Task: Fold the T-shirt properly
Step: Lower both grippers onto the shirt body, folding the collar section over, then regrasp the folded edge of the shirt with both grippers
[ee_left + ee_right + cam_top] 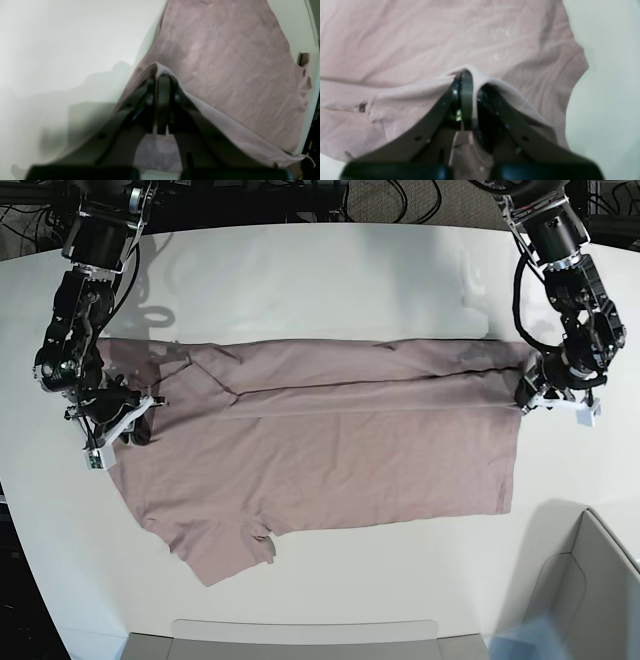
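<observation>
A plain, dusty mauve-pink cotton T-shirt (320,450) lies spread across the middle of a white tabletop (330,280), wrinkled and lengthwise from one side of the table to the other. Its upper long edge is turned over onto the body, leaving a straight fold line running across the cloth. One short sleeve (225,555) sticks out toward the near edge of the table.

The left gripper (162,75), a dark two-fingered claw, sits at the shirt's hem end, on the right of the overhead view. Its jaws are pressed together with a ridge of pink fabric pinched between them, and the cloth drapes away over the fingers (163,100) on both sides.

The right gripper (465,75) is at the opposite end, by the shoulder and collar region, on the left of the overhead view. It too is clamped onto a raised fold of the T-shirt, the fabric peaking at its tips and falling away over the black fingers (466,100).

A pale grey bin corner (600,580) stands at the near right of the table, well apart from the shirt.
</observation>
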